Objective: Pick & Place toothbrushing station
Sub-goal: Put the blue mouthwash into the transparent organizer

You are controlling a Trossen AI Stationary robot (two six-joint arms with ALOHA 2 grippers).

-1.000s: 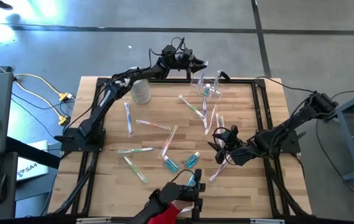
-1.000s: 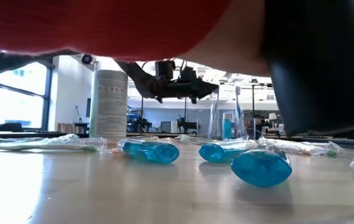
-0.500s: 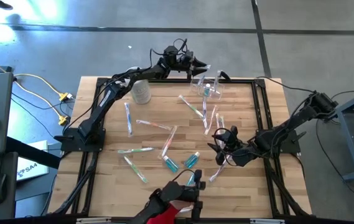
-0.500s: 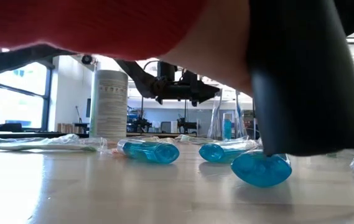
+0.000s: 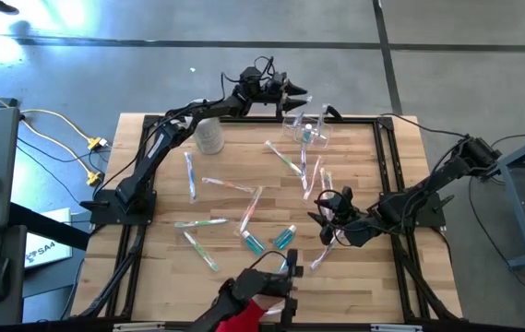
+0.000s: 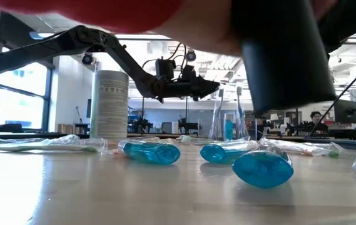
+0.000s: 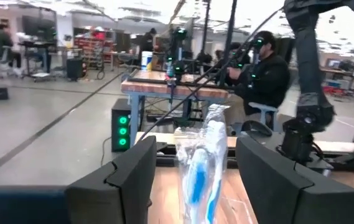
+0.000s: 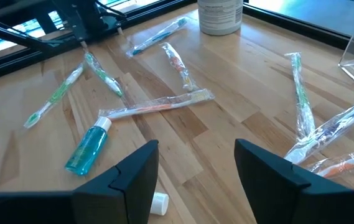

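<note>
1. Compared with a second ago, the left arm's jaws (image 5: 297, 95) have spread apart at the far edge of the tabletop (image 5: 156, 189); the arm itself has barely shifted, and a person's red-sleeved arm (image 5: 248, 312) at the near edge has drawn slightly back, uncovering more of the low view.
2. Largest of the task's things, the toothbrushing station (image 5: 306, 127) is a clear box-shaped holder standing at the far side of the tabletop, just beyond and below the left jaws' tips, with a blue bottle (image 5: 306, 135) and a wrapped toothbrush (image 7: 200, 163) upright inside it. In the left wrist view that wrapped brush rises between the two dark fingers (image 7: 131, 176), which stand apart and pinch nothing.
3. Well apart from the holder, the right jaws (image 5: 328, 217) hover spread and empty over scattered wrapped toothbrushes (image 8: 157, 105); the holder lies ahead of them and to one side, and the left arm is much the nearer.
4. Judging by this, the holder's long axis lies roughly along the left jaws' line of reach, so a next grasp would have to straddle a thin wall.
5. Behind the left jaws stands a whitish cylindrical container (image 5: 209, 136); small blue bottles (image 6: 149, 151) lie toward the near edge.
</note>
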